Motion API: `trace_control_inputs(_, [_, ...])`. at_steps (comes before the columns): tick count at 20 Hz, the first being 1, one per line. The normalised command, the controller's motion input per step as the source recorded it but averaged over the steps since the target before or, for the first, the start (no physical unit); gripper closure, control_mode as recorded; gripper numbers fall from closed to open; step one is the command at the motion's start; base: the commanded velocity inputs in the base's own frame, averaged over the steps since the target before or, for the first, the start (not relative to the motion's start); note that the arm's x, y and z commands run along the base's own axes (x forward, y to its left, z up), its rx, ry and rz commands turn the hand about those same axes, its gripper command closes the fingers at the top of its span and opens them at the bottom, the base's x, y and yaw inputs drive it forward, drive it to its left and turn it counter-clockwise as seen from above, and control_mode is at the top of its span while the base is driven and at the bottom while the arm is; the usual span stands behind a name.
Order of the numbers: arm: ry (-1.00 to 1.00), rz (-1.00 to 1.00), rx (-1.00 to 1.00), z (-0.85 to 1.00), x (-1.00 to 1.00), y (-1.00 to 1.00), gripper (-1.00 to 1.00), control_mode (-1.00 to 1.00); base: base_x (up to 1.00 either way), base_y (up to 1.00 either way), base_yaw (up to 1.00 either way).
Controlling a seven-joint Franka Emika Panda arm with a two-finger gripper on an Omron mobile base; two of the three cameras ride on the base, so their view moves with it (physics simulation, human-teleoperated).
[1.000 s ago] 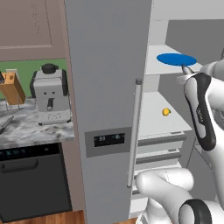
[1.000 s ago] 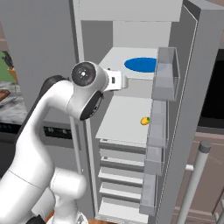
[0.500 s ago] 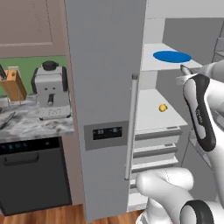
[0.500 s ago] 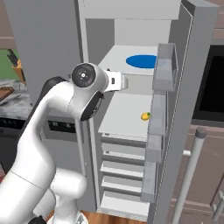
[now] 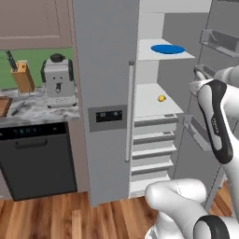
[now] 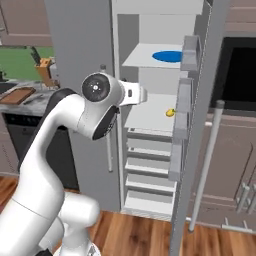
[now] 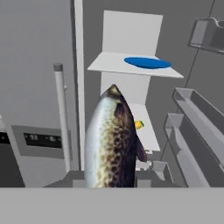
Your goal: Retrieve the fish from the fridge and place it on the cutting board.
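The fish (image 7: 111, 140), silvery with a brown-speckled back, stands up the middle of the hand view, held at its lower end by my gripper (image 7: 112, 177), which is shut on it. The fingers are visible on either side of the fish. My hand (image 5: 201, 80) hangs in front of the open fridge (image 5: 105, 70), outside its shelves. The cutting board (image 6: 20, 95), flat and reddish-brown, lies on the marble counter far to the left, and its corner (image 5: 3, 106) shows at the left edge of the left base view.
A blue plate (image 5: 167, 48) lies on the upper fridge shelf and a tiny yellow fruit (image 5: 161, 98) on the one below. The open right door (image 6: 187, 115) carries bins. A knife block (image 5: 22, 74) and coffee machine (image 5: 59, 80) stand on the counter above the dishwasher (image 5: 39, 158).
Both base views have pulled back from the fridge, so the camera has moved away from it. The arm keeps its pose with the hand at shelf height.
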Motion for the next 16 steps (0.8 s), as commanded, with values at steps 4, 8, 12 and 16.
trace_control_inputs(4, [0.00,0.00,0.00,0.00,0.00,0.00,1.00,1.00,0.00,0.90,0.00])
trace_control_inputs(8, [0.00,0.00,0.00,0.00,0.00,0.00,1.00,1.00,0.10,1.00,0.00])
trace_control_inputs(12, [0.00,0.00,0.00,0.00,0.00,0.00,1.00,1.00,0.10,1.00,0.00])
trace_control_inputs(16, [0.00,0.00,0.00,0.00,0.00,0.00,1.00,1.00,0.12,1.00,-0.01])
